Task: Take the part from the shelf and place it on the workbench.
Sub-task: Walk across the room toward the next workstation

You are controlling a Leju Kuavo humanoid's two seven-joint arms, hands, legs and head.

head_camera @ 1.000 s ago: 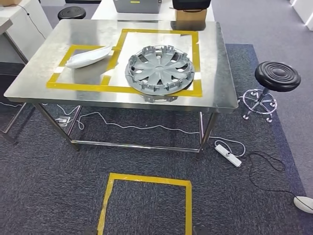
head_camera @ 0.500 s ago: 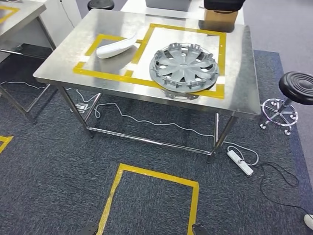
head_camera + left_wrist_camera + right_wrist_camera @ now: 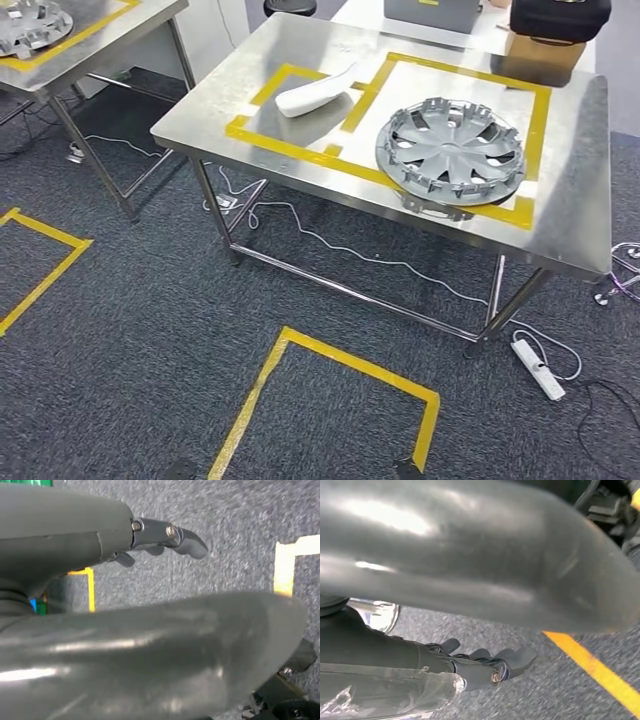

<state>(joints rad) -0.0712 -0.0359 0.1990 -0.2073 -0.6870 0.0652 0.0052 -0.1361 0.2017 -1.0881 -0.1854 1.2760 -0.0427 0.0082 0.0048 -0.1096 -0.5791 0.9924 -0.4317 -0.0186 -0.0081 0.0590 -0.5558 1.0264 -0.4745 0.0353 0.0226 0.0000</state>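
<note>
**Hubcap and white part lie on the steel table, both hands hang empty**

A steel table (image 3: 573, 235) stands on dark carpet, marked with yellow tape rectangles. A grey hubcap (image 3: 450, 150) lies flat inside the larger rectangle, toward the right and near side of the tabletop, its near rim overlapping the tape. To its left, well apart, a white curved part (image 3: 317, 92) lies across the far edge of the smaller rectangle. At the far right of the table sit a cardboard box (image 3: 537, 55) with a black bag (image 3: 559, 16) on top.

At the far left, a second steel table (image 3: 113, 35) carries another hubcap (image 3: 30, 25) inside yellow tape. A white power strip (image 3: 537, 368) lies on the carpet beneath the right end of the main table.

The left hand (image 3: 166, 537) hangs above the carpet, fingers loosely apart and holding nothing. The right hand (image 3: 490, 665) likewise hangs over the carpet, fingers spread and empty.
</note>
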